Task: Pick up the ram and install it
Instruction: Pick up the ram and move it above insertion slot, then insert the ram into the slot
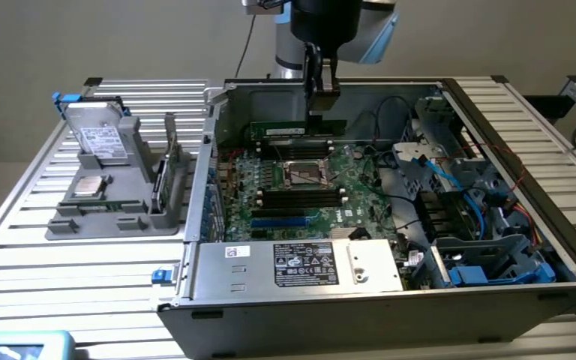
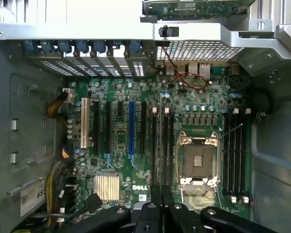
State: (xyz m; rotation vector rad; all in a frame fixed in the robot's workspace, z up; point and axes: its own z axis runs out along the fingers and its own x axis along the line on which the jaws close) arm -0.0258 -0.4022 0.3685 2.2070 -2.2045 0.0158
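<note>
Ram point(image 1: 286, 130) hung level inside case point(image 1: 368, 307), over motherboard point(image 1: 360, 171) near far wall, gripper point(image 1: 318, 112) clamped on its upper edge. Contact point hard to make out. Wrist view: ram edge-on, mostly hidden between fingers point(image 2: 148, 216).

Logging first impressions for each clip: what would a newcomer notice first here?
The open computer case sits on the slatted table, its green motherboard laid bare. Above the board's far side the gripper grips the ram, a green stick hanging level. On the exterior view's left a grey tray carries a silver hard drive.
</note>
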